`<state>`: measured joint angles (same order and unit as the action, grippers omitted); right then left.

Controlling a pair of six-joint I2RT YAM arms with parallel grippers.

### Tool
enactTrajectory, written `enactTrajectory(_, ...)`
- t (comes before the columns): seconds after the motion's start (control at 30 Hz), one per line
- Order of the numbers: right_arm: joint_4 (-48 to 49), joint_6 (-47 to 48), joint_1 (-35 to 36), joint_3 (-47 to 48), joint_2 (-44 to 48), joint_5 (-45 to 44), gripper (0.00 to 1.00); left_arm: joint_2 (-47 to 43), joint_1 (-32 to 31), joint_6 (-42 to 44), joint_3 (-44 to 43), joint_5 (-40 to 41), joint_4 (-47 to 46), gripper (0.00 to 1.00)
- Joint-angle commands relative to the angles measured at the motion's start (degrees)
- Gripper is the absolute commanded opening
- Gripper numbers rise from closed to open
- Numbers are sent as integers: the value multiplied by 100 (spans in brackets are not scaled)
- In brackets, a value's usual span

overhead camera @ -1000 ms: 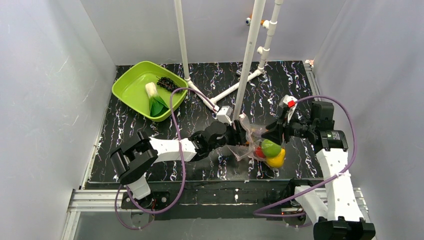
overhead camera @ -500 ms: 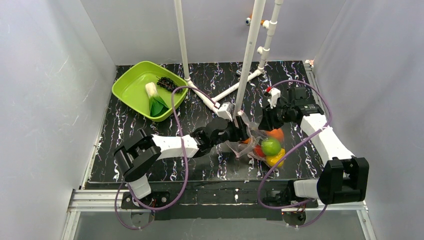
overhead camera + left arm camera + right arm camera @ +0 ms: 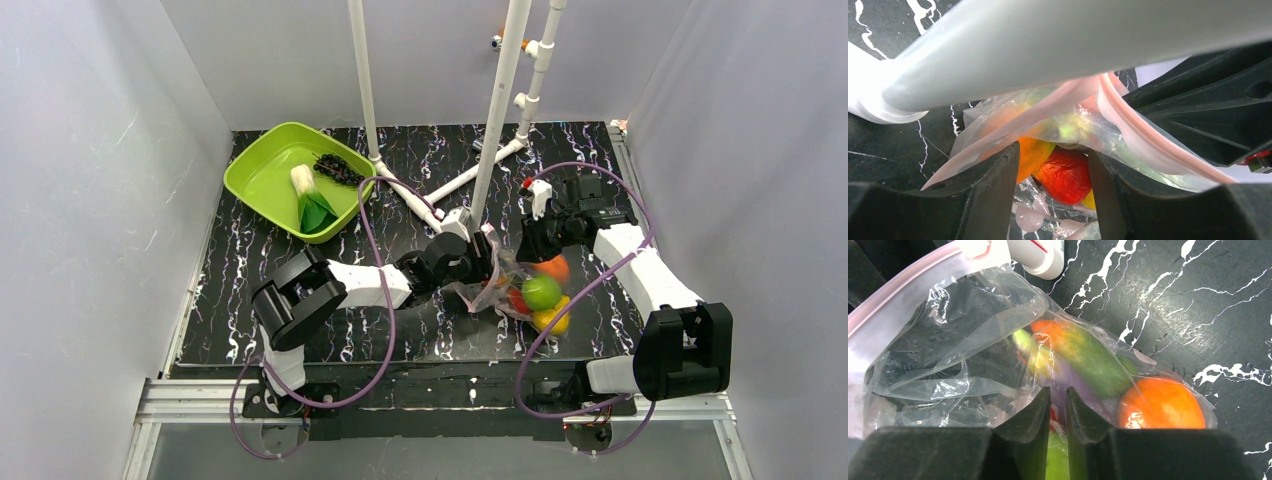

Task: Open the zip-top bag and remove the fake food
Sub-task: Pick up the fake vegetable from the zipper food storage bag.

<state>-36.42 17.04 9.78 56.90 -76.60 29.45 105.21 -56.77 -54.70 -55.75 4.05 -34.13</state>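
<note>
The zip-top bag (image 3: 498, 288) lies at mid-table, its pink zip strip (image 3: 1148, 145) spread apart. Fake food shows through it: green apple (image 3: 541, 292), yellow lemon (image 3: 553, 319), orange (image 3: 553, 267), purple eggplant (image 3: 1083, 390), red piece (image 3: 1065, 175). My left gripper (image 3: 489, 264) sits at the bag's mouth, open (image 3: 1053, 155); the red piece lies between its fingers and bag film drapes over the tips. My right gripper (image 3: 528, 247) presses on the bag's far side, its jaws (image 3: 1058, 390) drawn to a narrow slit with film pinched in it.
A lime-green tray (image 3: 250, 178) at the back left holds a leafy vegetable (image 3: 310, 203) and dark grapes (image 3: 335, 167). White pipe uprights (image 3: 497, 130) and their floor legs (image 3: 450, 187) stand just behind the bag, close over my left gripper. Grey walls enclose the table.
My right arm lowered toward the bag, and its jaws narrowed onto the film. My left arm pushed slightly further toward the bag's mouth.
</note>
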Motion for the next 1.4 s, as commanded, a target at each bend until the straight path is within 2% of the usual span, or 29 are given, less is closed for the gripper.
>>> enactTrajectory(0.0,-23,-3,41,81,3,-79,21,31,32,-33,-243,-26,-390,48)
enactTrajectory(0.07,-27,-5,50,72,18,-79,18,81,65,-60,-274,-180,-593,41)
enactTrajectory(0.13,-31,-7,59,65,49,-73,18,101,79,-84,-285,-220,-699,41)
enactTrajectory(0.3,-5,-16,59,-6,186,16,18,198,79,-142,-333,-275,-829,49)
enactTrajectory(0.4,-5,-32,59,-22,252,54,18,290,78,-201,-421,-280,-747,49)
enactTrajectory(0.53,4,-42,59,-35,301,72,16,329,79,-197,-521,-236,-532,38)
enactTrajectory(0.63,29,-58,59,-33,303,-21,10,286,79,-159,-496,-182,-396,35)
enactTrajectory(0.7,59,-75,57,-36,320,-146,1,250,79,-139,-433,-176,-428,35)
enactTrajectory(0.87,177,-133,44,-102,584,-186,1,228,102,-83,-326,-335,-647,43)
enactTrajectory(1.0,234,-139,-51,-212,914,69,1,205,142,-123,-246,-359,-700,43)
enactTrajectory(1.07,257,-138,-108,-271,1028,210,1,162,170,-156,-207,-305,-650,39)
enactTrajectory(1.23,261,-97,-178,-356,1172,486,1,156,228,-197,-276,-361,-417,38)
enactTrajectory(1.37,249,-79,-178,-380,1178,567,1,121,228,-188,-298,-299,-264,31)
